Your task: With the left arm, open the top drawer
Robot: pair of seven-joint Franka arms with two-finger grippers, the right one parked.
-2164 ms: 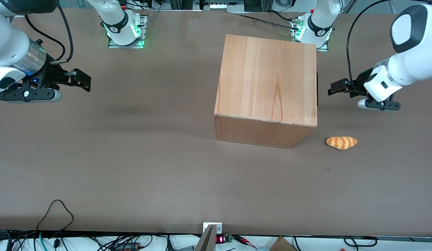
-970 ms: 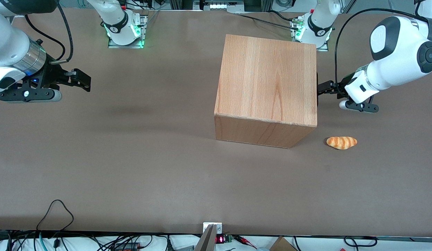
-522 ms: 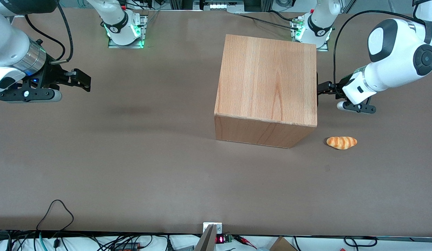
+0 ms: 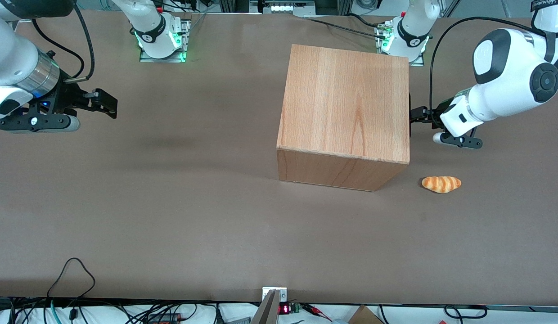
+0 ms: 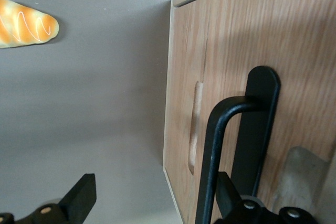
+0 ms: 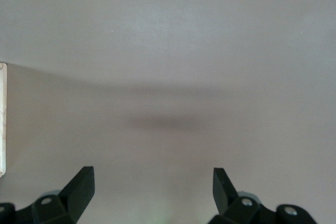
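Note:
The wooden cabinet point(image 4: 346, 103) stands on the brown table. Its drawer face points toward the working arm's end of the table and shows in the front view only as a dark edge. In the left wrist view the top drawer front point(image 5: 231, 51) is flat light wood with a slim black bar handle point(image 5: 212, 156). The drawer is closed. The left arm point(image 4: 508, 85) reaches to that face. Its gripper point(image 4: 414, 115) is open at the handle point(image 5: 155, 190). The bar lies between the fingers, close to one finger point(image 5: 227, 192); the other finger point(image 5: 83, 195) is wide of it.
A striped bread roll point(image 4: 441, 184) lies on the table in front of the drawer face, nearer the front camera than the gripper; it also shows in the left wrist view point(image 5: 23, 23). A shallow notch point(image 5: 195, 124) is cut in the wood beside the handle.
The left arm has moved in toward the cabinet's drawer face, bringing the gripper from well off the cabinet up to the handle. The cabinet and the roll have not moved.

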